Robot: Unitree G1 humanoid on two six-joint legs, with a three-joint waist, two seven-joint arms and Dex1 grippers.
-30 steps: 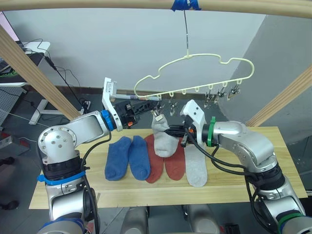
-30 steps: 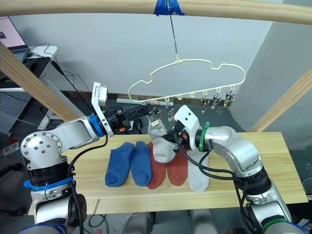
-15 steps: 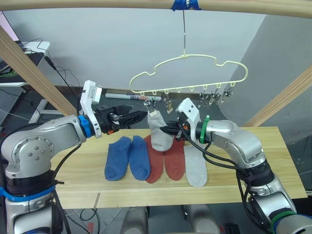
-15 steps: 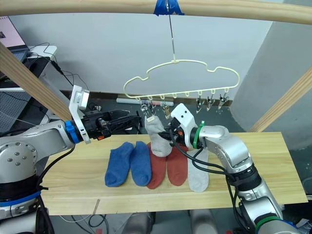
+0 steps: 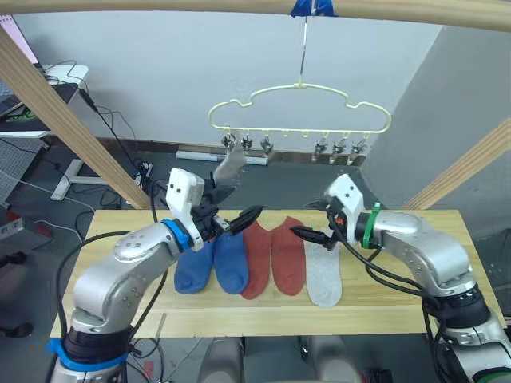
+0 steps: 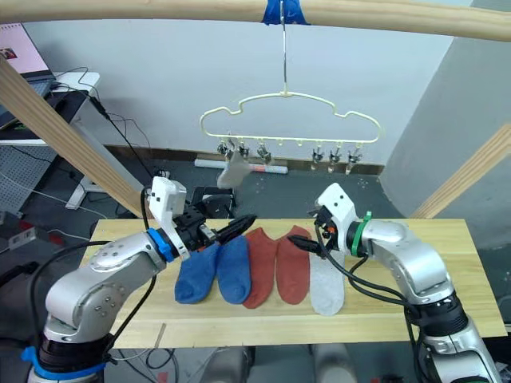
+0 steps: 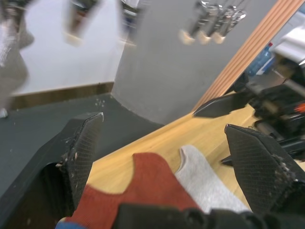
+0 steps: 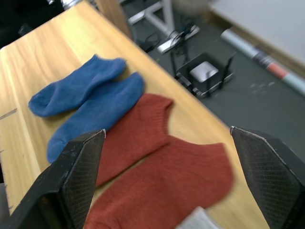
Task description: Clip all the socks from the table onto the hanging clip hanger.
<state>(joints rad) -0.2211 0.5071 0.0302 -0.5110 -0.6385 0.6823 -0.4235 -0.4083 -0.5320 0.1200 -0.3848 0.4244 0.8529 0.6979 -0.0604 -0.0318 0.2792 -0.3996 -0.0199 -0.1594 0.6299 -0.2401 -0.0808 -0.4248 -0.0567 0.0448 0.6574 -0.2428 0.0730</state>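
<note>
on plank table, soft knit socks

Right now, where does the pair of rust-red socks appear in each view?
Left eye view: rust-red socks lie mid-table, between the blue socks and a grey one.
Right eye view: same place.
Left wrist view: both red socks between the fingers.
Right wrist view: both between the fingers, beside the blue socks.
Shared landmark: the light grey sock on the pair's right.
</note>
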